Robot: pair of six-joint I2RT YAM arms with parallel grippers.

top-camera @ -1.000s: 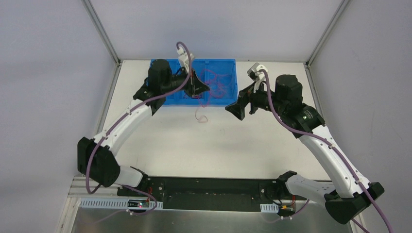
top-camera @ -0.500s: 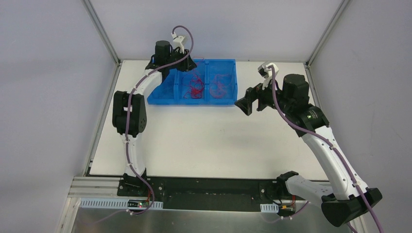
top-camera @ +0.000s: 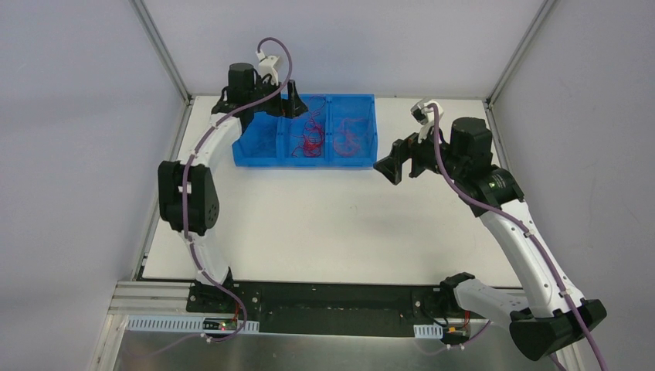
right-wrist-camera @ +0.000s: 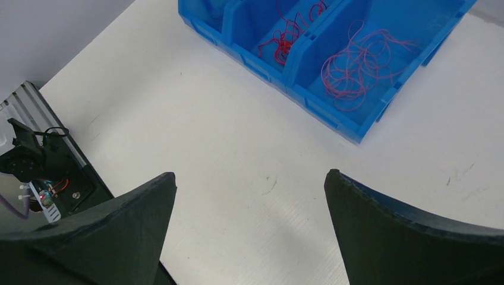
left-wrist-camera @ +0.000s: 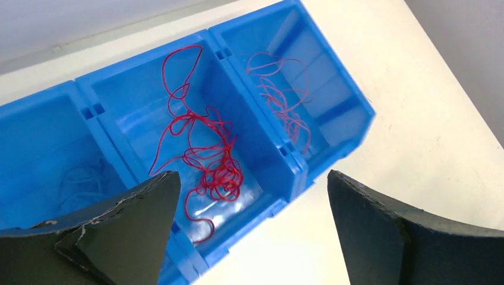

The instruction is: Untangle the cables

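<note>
Cables (left-wrist-camera: 219, 171) | lying in blue bin (left-wrist-camera: 347, 127) | left gripper (left-wrist-camera: 251, 190) wide | right gripper (right-wrist-camera: 249, 184) wide | both holding nothing

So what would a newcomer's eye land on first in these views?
The blue bin at the far edge of the table stands out, with a red tangle of cables in its middle compartment and finer reddish cables in the right one. The left gripper hangs open over the bin; the right gripper, open too, is over the table.
</note>
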